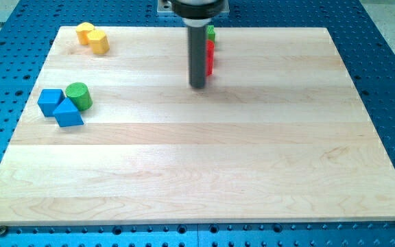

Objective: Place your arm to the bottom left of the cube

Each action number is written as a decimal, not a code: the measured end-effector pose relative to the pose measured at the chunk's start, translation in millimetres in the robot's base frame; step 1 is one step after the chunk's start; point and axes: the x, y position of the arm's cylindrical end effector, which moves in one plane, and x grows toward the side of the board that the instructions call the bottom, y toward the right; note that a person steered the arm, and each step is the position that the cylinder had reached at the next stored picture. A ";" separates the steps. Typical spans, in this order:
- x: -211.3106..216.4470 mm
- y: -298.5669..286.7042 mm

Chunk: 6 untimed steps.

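Note:
My tip [197,86] rests on the wooden board [197,171] near the top middle. Just behind the rod at its right, a red block [210,57] and a green block [211,32] show only as slivers; their shapes cannot be made out. At the view's left a blue cube [49,101], a blue triangular block [68,112] and a green cylinder [79,95] sit in a tight cluster, far left of my tip. Two yellow blocks, one rounded [84,31] and one cube-like [99,42], sit at the top left corner.
The board lies on a blue perforated table [382,68]. The arm's dark mount [197,8] hangs over the board's top edge.

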 end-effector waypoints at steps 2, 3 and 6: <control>118.8 -156.7; 158.3 -309.9; 65.0 -234.1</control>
